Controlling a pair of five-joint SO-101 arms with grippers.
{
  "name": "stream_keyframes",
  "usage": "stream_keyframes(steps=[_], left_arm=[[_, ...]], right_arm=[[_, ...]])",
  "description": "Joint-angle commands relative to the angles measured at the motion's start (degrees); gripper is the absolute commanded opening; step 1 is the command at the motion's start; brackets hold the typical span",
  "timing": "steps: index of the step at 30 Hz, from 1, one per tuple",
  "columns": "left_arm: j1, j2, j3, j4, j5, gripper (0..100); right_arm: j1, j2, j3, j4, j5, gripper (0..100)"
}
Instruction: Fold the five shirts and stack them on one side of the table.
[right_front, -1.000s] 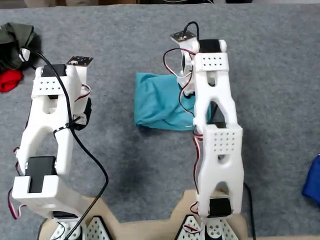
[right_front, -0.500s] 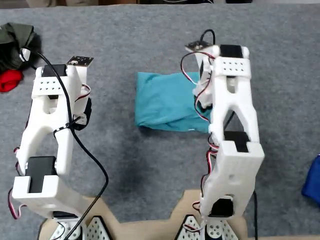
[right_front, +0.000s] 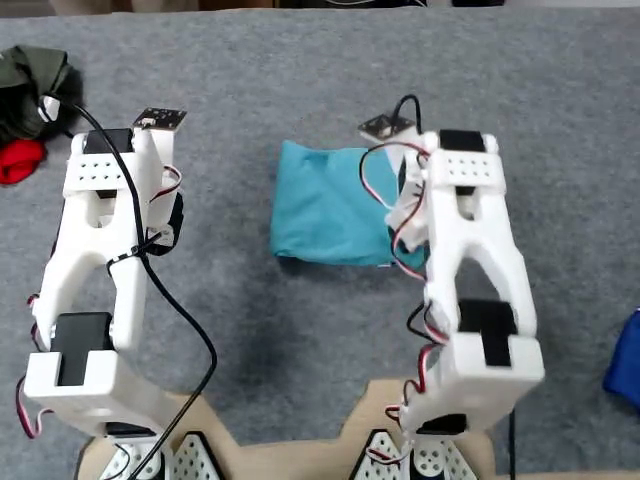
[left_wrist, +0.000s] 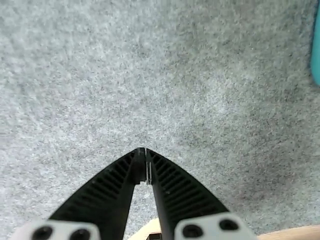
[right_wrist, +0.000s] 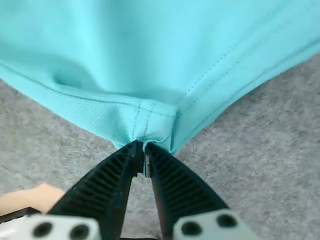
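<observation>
A teal shirt (right_front: 325, 205) lies folded into a rough rectangle on the grey carpet at the middle of the table. My right gripper (right_wrist: 144, 145) is shut on the hemmed edge of the teal shirt (right_wrist: 150, 50), at the shirt's right near corner under the right arm (right_front: 465, 240). My left gripper (left_wrist: 145, 152) is shut with nothing in it, hanging over bare carpet to the left of the shirt. A sliver of the teal shirt (left_wrist: 316, 50) shows at the edge of the left wrist view. In the high view the left arm (right_front: 105, 230) stands at the left.
A dark green garment (right_front: 30, 80) and a red one (right_front: 20, 160) lie bunched at the far left. A blue garment (right_front: 625, 360) pokes in at the right edge. The arms' wooden base (right_front: 300, 455) sits along the near edge.
The right arm has swung to the right and drawn back toward the near side, still holding the shirt's edge; the teal shirt has shifted slightly right. The left arm has not moved.
</observation>
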Motion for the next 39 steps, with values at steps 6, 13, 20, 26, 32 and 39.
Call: stream_keyframes(steps=[6,13,20,26,32,39], left_arm=[[-0.18,-2.59,-0.18,-0.44,-0.35,2],[-0.09,-2.59,-0.18,-0.53,-0.35,2],[2.37,-2.51,-0.18,-0.53,-0.18,2],[2.64,-2.51,-0.09,-0.44,-0.09,2],[2.90,-2.51,-0.09,-0.44,-0.09,2],[2.90,-2.51,-0.09,-0.53,-0.26,2]], right_arm=[[2.77,-13.32,9.71,-8.79,7.65,19.0],[-0.84,-18.59,3.56,-8.09,4.04,19.1],[-9.45,2.59,-13.76,-6.86,-1.32,11.8],[-9.19,17.54,-28.79,3.87,-3.34,11.8],[-7.78,19.12,-30.20,6.68,-3.34,11.6],[-5.05,19.03,-28.70,8.26,-3.34,8.2]])
